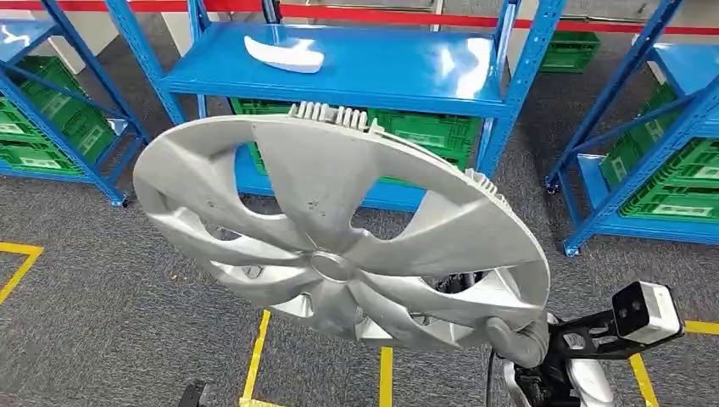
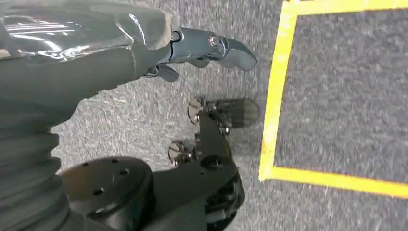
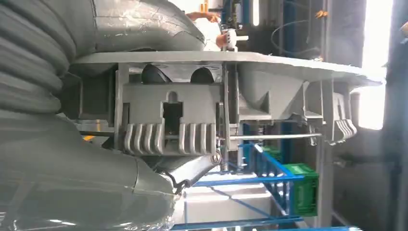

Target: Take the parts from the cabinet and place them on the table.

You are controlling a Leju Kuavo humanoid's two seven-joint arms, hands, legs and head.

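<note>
A large silver hubcap (image 1: 339, 229) is held up in front of the blue shelving, tilted, spanning most of the head view. My right hand (image 1: 519, 337) grips its lower right rim. In the right wrist view my right hand (image 3: 96, 159) clamps the hubcap's rim (image 3: 192, 96), whose ribbed clips face the camera. A white curved part (image 1: 284, 52) lies on the blue cabinet shelf (image 1: 407, 72) behind. My left hand (image 2: 144, 48) hangs over the grey carpet with its fingers (image 2: 216, 45) loosely extended and nothing in it.
Green crates (image 1: 424, 131) sit on the lower shelf, with more (image 1: 678, 178) in the blue rack at right and others (image 1: 42, 127) at left. Yellow floor tape (image 1: 254, 356) marks the grey carpet. The same yellow tape (image 2: 274, 96) shows beneath my left hand.
</note>
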